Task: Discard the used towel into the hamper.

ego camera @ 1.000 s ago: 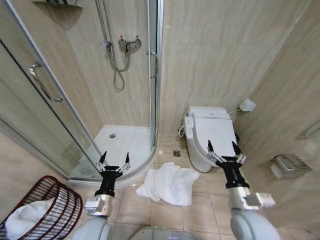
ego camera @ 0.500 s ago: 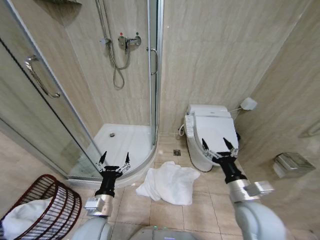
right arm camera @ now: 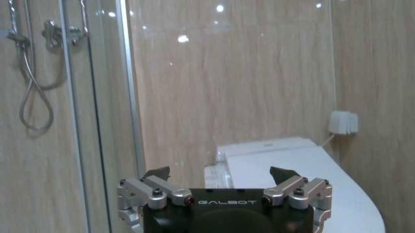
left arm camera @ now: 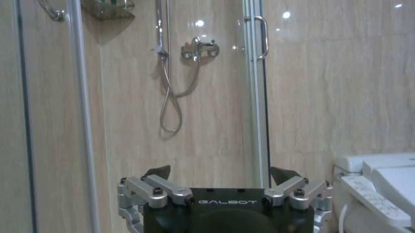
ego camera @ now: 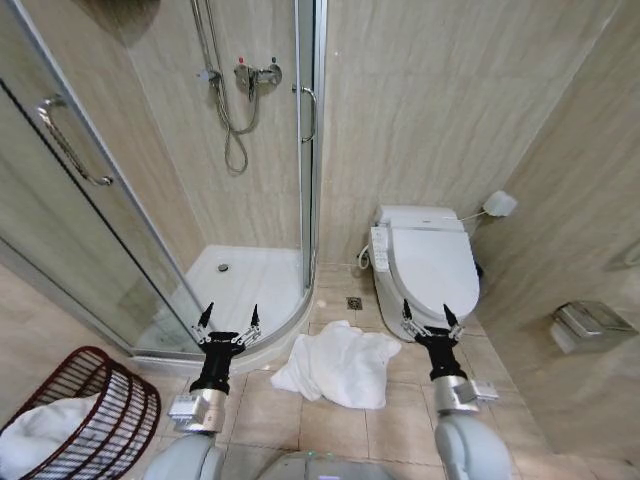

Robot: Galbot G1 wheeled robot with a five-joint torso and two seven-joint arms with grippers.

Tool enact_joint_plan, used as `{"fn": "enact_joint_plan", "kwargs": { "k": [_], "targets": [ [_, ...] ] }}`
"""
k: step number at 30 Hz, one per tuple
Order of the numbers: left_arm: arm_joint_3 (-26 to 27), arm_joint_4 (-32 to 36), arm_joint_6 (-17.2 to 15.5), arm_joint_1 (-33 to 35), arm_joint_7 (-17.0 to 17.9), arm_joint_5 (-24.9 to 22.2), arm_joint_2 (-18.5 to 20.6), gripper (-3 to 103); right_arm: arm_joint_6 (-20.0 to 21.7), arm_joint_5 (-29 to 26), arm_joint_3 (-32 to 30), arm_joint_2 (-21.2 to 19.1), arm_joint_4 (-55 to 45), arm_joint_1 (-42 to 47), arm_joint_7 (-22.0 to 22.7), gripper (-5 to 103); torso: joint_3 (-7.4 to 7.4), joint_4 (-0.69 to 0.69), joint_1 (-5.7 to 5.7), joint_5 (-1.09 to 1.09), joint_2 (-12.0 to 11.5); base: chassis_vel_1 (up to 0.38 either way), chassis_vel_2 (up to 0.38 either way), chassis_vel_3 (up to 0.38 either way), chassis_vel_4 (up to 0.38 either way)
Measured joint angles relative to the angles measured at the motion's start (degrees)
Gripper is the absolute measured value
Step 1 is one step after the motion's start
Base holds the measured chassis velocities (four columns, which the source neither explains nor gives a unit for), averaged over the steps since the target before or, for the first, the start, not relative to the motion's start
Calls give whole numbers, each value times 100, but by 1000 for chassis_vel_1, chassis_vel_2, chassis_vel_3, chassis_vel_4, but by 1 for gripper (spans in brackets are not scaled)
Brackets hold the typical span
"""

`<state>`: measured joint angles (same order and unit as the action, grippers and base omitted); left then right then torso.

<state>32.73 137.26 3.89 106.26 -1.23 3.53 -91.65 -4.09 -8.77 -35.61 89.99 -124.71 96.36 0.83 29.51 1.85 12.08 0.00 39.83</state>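
- The crumpled white cloth towel (ego camera: 336, 364) lies on the beige tiled floor (ego camera: 400, 425) at lower centre of the head view, between the curved shower threshold and the base of the toilet, touched by neither gripper.
- The round dark reddish-brown open-weave hamper (ego camera: 125, 412) sits at the lower left corner of the head view, well apart from that towel; a second bundle of white cloth (ego camera: 40, 440) already lies inside it.
- The right gripper (ego camera: 431, 318) hangs at lower right of centre in the head view, above the floor just beside the towel's right edge and in front of the toilet, fingers spread wide and holding nothing.
- The left gripper (ego camera: 228, 320) hangs at lower left of centre, over the shower threshold, left of the towel, fingers likewise spread wide and empty.
- Towel and hamper appear in the head view; the wrist views look level at the walls instead.
- The left wrist view shows its spread, empty finger tips (left arm camera: 221, 180) against the chrome shower mixer with hanging hose (left arm camera: 194, 53) and the glass shower door's handle (left arm camera: 260, 36).
- The right wrist view shows its parted finger tips (right arm camera: 220, 178) before the white closed-lid toilet (right arm camera: 292, 165) and a small white wall box (right arm camera: 343, 122), with the hose at its upper left.
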Motion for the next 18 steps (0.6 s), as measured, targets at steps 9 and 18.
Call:
{"fn": "enact_joint_plan", "kwargs": {
  "k": [9,18],
  "targets": [
    [0,0,0,0,0,0,0,100,38,-104,-26,-63,107,48,-106,100,-110,0,-77,0,-187,0,0,0,0],
    [0,0,0,0,0,0,0,100,-251,29,-43,-64,269,46,-428,100,-245,0,-175,0,-421,0,0,0,0]
  ]
}}
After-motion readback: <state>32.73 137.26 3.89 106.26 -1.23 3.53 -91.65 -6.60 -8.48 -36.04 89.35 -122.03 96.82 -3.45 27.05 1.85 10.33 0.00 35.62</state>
